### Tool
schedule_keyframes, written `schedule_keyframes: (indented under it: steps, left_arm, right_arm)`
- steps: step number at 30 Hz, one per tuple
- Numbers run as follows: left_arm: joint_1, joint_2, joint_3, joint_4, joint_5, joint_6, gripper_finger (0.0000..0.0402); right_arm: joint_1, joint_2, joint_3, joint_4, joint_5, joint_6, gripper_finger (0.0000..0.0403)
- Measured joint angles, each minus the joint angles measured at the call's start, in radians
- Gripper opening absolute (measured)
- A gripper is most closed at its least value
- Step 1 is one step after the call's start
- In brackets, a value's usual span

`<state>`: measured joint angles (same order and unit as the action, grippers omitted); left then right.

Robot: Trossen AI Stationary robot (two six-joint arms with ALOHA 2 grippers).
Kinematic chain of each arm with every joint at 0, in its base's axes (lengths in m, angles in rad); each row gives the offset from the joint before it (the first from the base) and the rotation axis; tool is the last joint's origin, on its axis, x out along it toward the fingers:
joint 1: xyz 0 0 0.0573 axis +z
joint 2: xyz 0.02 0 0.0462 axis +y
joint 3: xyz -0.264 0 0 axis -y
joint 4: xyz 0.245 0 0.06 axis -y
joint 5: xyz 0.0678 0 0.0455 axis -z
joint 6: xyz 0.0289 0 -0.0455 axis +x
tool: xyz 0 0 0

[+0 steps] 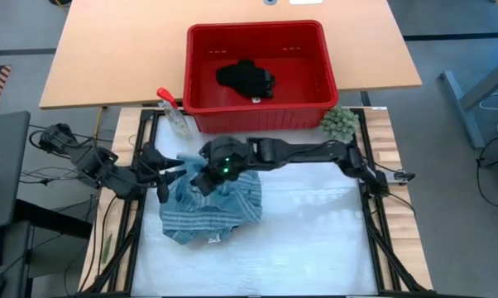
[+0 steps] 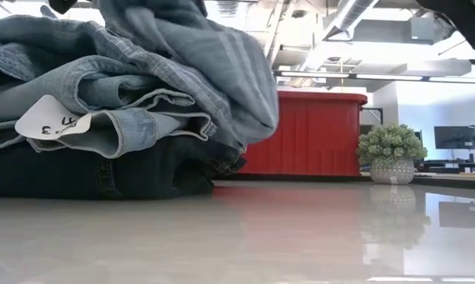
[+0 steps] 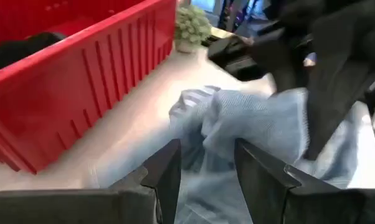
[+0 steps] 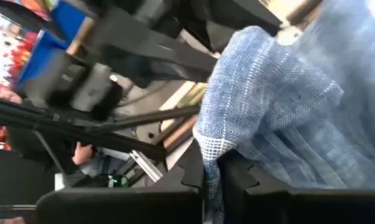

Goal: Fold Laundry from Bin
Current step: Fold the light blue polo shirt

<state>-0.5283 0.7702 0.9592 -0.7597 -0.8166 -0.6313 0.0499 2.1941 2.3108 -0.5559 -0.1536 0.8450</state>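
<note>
A blue-white striped shirt [image 1: 224,207] lies bunched on the table's left half. In the low view it drapes over folded light denim jeans [image 2: 103,102], which rest on a dark navy piece [image 2: 87,170]. My right gripper [image 1: 198,177] reaches across from the right and is shut on the shirt's upper left part. My left gripper [image 3: 206,171] stands open just left of the shirt [image 3: 262,124], with nothing between its fingers. The red bin [image 1: 257,70] stands beyond the shirt with a small black piece [image 1: 245,79] on its floor. My right gripper pinches a bunched fold of the striped shirt [image 4: 213,146] between its two fingers. It comes from the table's right side, slanting a little downward. The held part is raised above the pile, and the rest of the shirt [image 1: 232,217] lies on the garments below.
A clear spray bottle with a red trigger [image 1: 173,112] stands left of the bin's near corner. A small green fuzzy ball in a pot [image 1: 338,122] sits at its right corner. The white mat [image 1: 315,232] extends right of the pile.
</note>
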Motion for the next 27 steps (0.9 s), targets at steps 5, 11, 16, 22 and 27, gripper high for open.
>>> schedule_keyframes:
  steps: [5, 11, 16, 22, 27]
  left_arm:
    - [-0.009, -0.023, 0.000, 0.007, 0.020, 0.065, 0.0137]
    - [-0.028, -0.089, 0.000, 0.026, -0.023, 0.093, 0.0137]
    - [-0.028, -0.034, -0.022, 0.051, 0.057, 0.096, 0.0137]
    - [-0.027, 0.064, -0.079, 0.187, 0.149, 0.139, 0.0137]
    - [-0.015, 0.120, -0.080, 0.135, 0.167, 0.098, 0.0137]
  right_arm:
    - [-0.007, 0.072, 0.002, 0.059, -0.128, 0.004, 0.0078]
    - [0.010, 0.113, 0.002, 0.132, -0.224, 0.003, 0.0099]
    - [-0.005, 0.100, 0.002, 0.118, -0.237, -0.031, 0.0118]
    - [-0.030, 0.075, 0.010, 0.063, -0.261, -0.084, 0.0129]
    - [-0.045, 0.072, 0.021, -0.045, -0.302, -0.141, 0.0130]
